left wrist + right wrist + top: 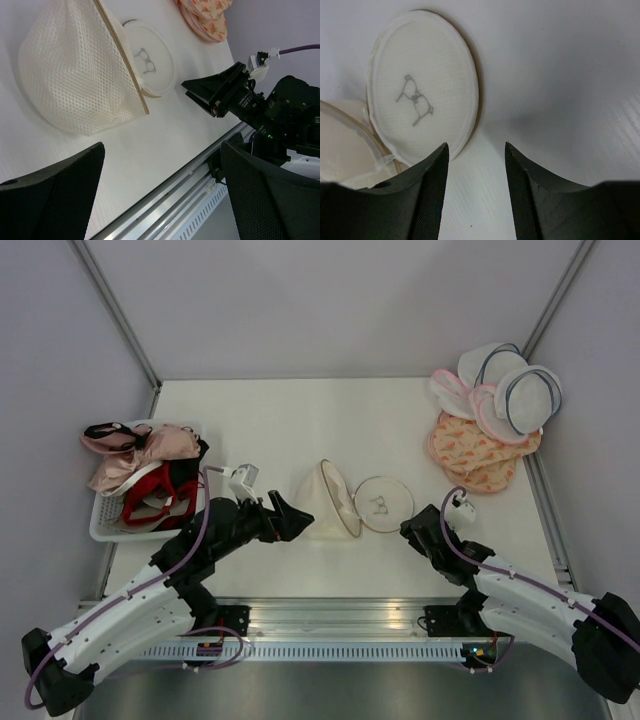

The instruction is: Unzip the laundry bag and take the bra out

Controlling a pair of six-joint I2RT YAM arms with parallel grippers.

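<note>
The cream mesh laundry bag lies open at mid-table. Its domed half [325, 502] rests on its side, and the round flat lid with the bra drawing [383, 503] lies to its right. No pink shows inside the dome [75, 75]. A dusty pink bra with black straps [125, 440] lies on top of the basket at the left. My left gripper [298, 518] is wide open and empty just left of the dome [160, 150]. My right gripper [408, 527] is open and empty, just below-right of the lid [420, 100], with its tips [475, 145] over bare table.
A white basket [100, 525] at the left edge holds a red bra [150, 495] and other bras. White domed bags with pink trim [510, 390] and pink patterned flat bags [480, 450] are piled at the back right. A metal rail [330, 615] runs along the near edge.
</note>
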